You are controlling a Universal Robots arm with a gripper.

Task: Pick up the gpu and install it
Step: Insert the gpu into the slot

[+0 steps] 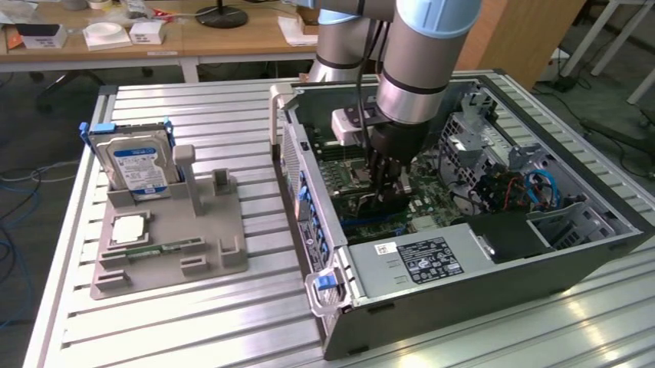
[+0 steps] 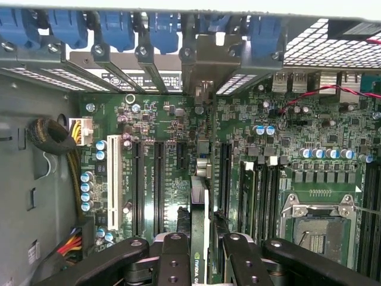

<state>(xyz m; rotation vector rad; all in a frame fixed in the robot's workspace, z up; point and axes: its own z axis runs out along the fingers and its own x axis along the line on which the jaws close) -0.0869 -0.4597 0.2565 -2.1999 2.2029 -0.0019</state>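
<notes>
GPU card stood edge-on between the gripper fingers in the wrist view, clamped narrowly from both sides, its thin green edge pointing toward 12 o'clock, just above the motherboard and in line with the dark expansion slots; a white slot lay at its 9 o'clock. In the exterior view, the arm reached down into the open computer case, the gripper low over the board. At 9 o'clock of the case, a grey holder on the bench carried a hard drive upright.
</notes>
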